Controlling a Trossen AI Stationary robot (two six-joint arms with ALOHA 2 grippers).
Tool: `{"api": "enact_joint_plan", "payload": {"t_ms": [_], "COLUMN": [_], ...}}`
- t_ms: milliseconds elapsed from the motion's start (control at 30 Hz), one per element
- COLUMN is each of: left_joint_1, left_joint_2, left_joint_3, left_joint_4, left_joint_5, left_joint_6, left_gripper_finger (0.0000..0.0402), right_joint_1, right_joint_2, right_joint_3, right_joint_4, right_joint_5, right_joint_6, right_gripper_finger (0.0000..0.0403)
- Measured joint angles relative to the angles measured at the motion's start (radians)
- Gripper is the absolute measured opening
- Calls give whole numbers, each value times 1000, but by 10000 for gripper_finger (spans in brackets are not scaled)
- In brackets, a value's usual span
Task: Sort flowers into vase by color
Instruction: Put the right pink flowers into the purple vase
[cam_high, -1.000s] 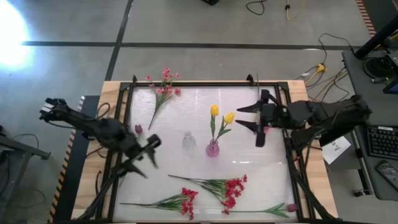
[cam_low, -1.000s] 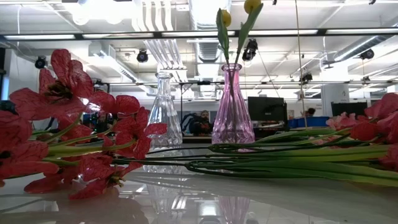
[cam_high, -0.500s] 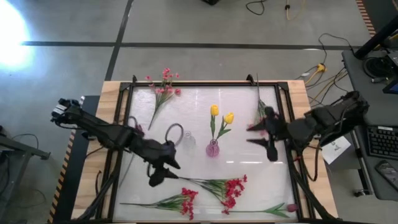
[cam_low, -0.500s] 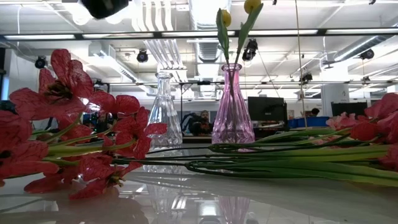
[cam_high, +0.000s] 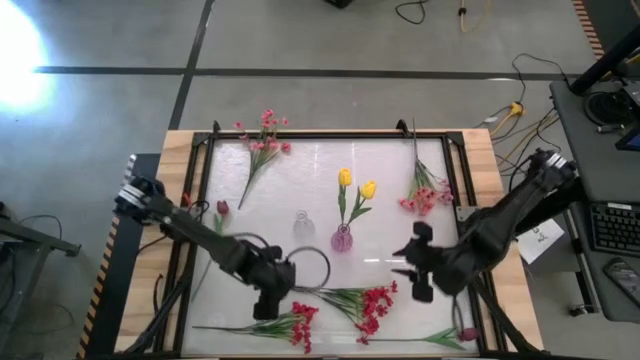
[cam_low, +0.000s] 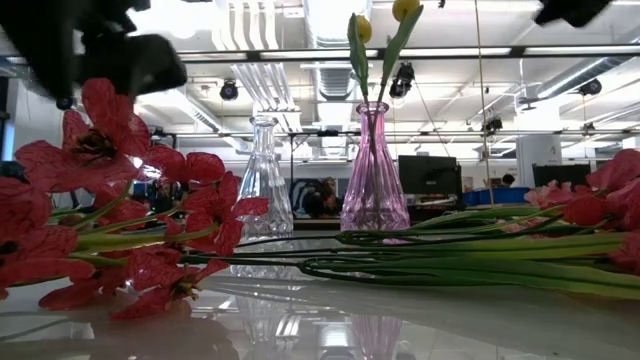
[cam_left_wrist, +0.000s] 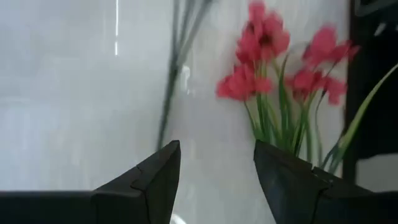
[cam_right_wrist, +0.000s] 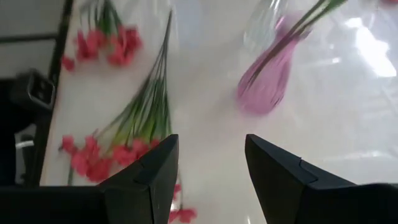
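A pink vase (cam_high: 342, 238) holds two yellow flowers (cam_high: 356, 186). A clear vase (cam_high: 303, 225) stands left of it. Two red sprays (cam_high: 295, 325) (cam_high: 370, 300) lie near the front edge, blossoms toward the right. Pink sprays lie at the far left (cam_high: 262, 140) and at the right (cam_high: 425, 195). My left gripper (cam_high: 263, 306) (cam_left_wrist: 216, 146) hangs open, pointing down, above the stems of the left red spray (cam_left_wrist: 267, 50). My right gripper (cam_high: 414, 272) (cam_right_wrist: 208, 138) is open in the air right of the other red spray (cam_right_wrist: 93, 158), slanting down toward the pink vase (cam_right_wrist: 267, 87).
A dark-red bud (cam_high: 222, 208) lies by the left frame rail, another flower (cam_high: 465, 333) at the near right corner. A black frame (cam_high: 200, 170) runs around the white table top. Bare table lies between the vases and the right gripper.
My left gripper has swung from the table's left toward its near edge and right, sunk, and tipped from near level to pointing down over the red sprays. My right gripper has come down from the far right toward the near edge, uncovering the pink spray there. No flower has moved.
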Motion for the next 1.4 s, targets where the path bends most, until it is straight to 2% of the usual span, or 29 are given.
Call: {"api": "enact_joint_plan", "payload": {"t_ms": [200,367,567,767,867,967,1033,1067,1200,1333,1400], "left_joint_1": [-23,-25,-24,2,6,3,0,-3,-10,-11,-10], "left_joint_2": [107,92,68,68,66,43,17,2,-81,-185,-237], "left_joint_3": [40,-6,-47,-81,-81,-82,-82,-86,-147,-265,-334], "left_joint_4": [-9,-1,138,300,274,217,170,154,153,204,242], "left_joint_5": [-10,-95,-185,-190,-204,-234,-242,-243,-291,-331,-334], "left_joint_6": [39,27,88,123,123,124,122,117,92,37,14], "left_gripper_finger": [194,194,194,194,194,194,194,194,194,194,194], "right_joint_1": [61,69,69,71,71,66,58,49,-37,-225,-349], "right_joint_2": [154,232,267,259,253,236,210,186,31,-86,-140], "right_joint_3": [30,115,216,232,229,215,197,177,71,-25,-58], "right_joint_4": [-5,-100,-252,-285,-437,-749,-880,-879,-748,-727,-721], "right_joint_5": [-29,-60,-60,-60,-42,-13,-1,1,48,57,71], "right_joint_6": [79,90,127,184,342,628,787,843,866,861,803], "right_gripper_finger": [178,178,178,178,178,178,178,178,178,178,178]}}
